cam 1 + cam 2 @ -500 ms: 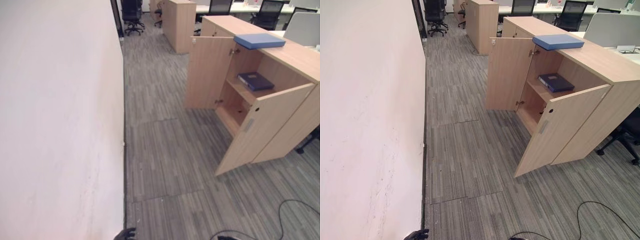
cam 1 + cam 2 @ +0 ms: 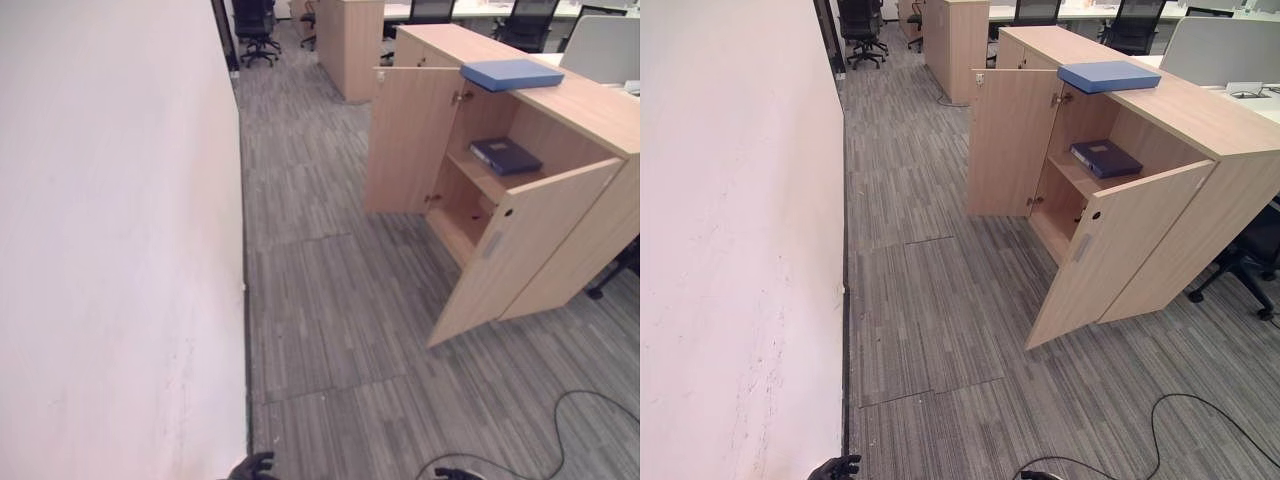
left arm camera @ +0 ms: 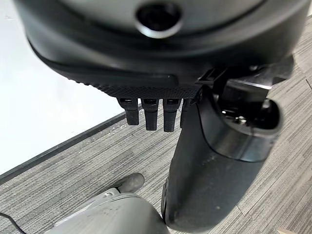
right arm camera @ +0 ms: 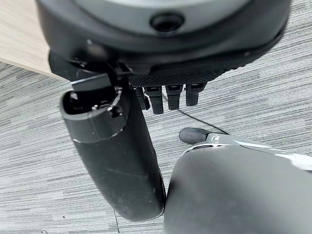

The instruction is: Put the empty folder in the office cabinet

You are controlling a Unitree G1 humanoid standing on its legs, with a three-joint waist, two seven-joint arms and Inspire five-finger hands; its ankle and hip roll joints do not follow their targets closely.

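Left eye view, folder (image 2: 512, 74) flat atop cabinet (image 2: 590, 110)

The left robot hand (image 3: 161, 73) is matt black, a broad rounded shell with a round recessed screw or lens at its crown and a finely stippled strip along its lower rim. Short, blocky black fingers (image 3: 150, 113) stand in a row beside a thick, glossy black thumb. The right robot hand (image 4: 161, 53) looks the same, apparently a mirror copy.
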